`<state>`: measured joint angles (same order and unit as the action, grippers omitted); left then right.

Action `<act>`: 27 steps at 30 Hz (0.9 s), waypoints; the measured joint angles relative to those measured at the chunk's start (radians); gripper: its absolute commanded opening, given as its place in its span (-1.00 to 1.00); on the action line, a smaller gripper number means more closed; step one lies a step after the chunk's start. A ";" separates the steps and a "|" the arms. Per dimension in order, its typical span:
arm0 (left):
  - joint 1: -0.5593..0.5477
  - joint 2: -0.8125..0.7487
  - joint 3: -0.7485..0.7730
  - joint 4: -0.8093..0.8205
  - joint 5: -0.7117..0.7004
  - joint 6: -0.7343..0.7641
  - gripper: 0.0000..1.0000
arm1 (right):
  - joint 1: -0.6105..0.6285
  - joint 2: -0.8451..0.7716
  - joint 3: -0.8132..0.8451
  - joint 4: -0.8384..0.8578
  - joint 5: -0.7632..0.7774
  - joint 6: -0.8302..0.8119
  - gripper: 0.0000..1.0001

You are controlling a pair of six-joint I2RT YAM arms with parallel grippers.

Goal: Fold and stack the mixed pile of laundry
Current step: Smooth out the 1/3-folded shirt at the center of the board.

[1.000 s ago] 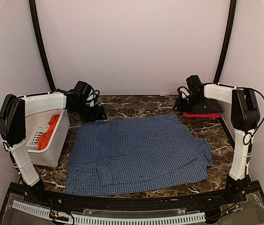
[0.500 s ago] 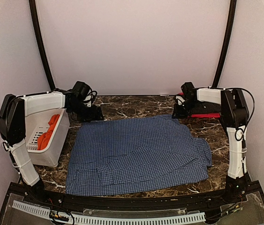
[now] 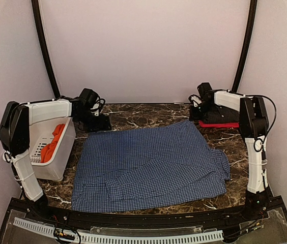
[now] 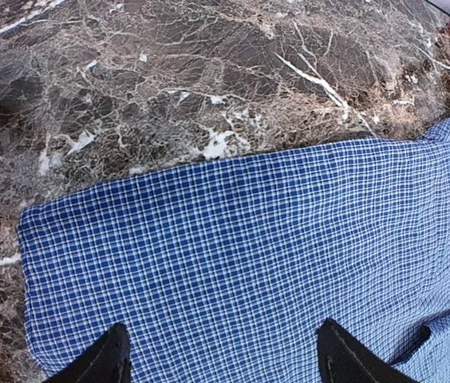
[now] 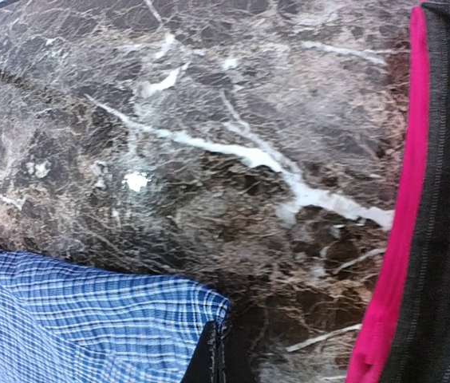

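Basket [image 3: 57, 170]: white, slotted, on the table's left; holds the orange-red shirt [image 3: 52, 142].
Checked shirt [image 3: 148, 162]: spread flat on the marble table [image 3: 143, 113].
Left gripper [image 4: 225, 355]: fingers parted over the shirt's far-left corner.
Right gripper [image 5: 214, 363]: at the far-right corner; grip unclear.

The shirt [image 3: 148, 165] lies spread mid-frame on the table [image 3: 143, 114]. The basket [image 3: 52, 168], at left, holds another garment [image 3: 52, 142]; a folded stack [image 3: 220, 119] sits upper right.

White arm links [image 3: 47, 109], black joints [image 3: 13, 127], looped black cables [image 3: 275, 114], dark fingers [image 4: 104, 363]
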<state>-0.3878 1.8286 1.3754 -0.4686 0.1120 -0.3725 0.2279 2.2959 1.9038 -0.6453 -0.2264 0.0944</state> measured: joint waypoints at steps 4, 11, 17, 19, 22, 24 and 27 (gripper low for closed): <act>0.000 0.025 0.007 0.003 -0.017 0.005 0.57 | -0.011 -0.004 -0.002 0.001 0.035 -0.025 -1.00; 0.019 0.102 0.070 -0.008 -0.060 0.013 0.41 | -0.038 -0.076 -0.091 0.007 0.092 -0.039 -1.00; 0.053 0.182 0.145 -0.056 -0.142 0.015 0.31 | -0.054 -0.082 -0.091 0.016 0.071 -0.038 -0.62; 0.059 0.190 0.146 -0.068 -0.156 0.018 0.30 | -0.058 -0.082 -0.084 0.014 0.037 -0.040 -0.38; 0.067 0.191 0.147 -0.088 -0.158 0.021 0.28 | -0.059 -0.076 -0.059 0.011 -0.016 -0.035 -0.24; 0.067 0.191 0.148 -0.091 -0.154 0.022 0.29 | -0.059 -0.064 -0.035 0.012 -0.051 -0.030 -0.22; 0.067 0.191 0.148 -0.094 -0.142 0.023 0.29 | -0.058 -0.029 -0.003 0.013 -0.100 -0.025 -0.21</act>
<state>-0.3206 2.0197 1.5230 -0.5629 -0.0303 -0.3500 0.1703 2.2673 1.9011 -0.6323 -0.3264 0.0696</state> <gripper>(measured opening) 0.643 0.390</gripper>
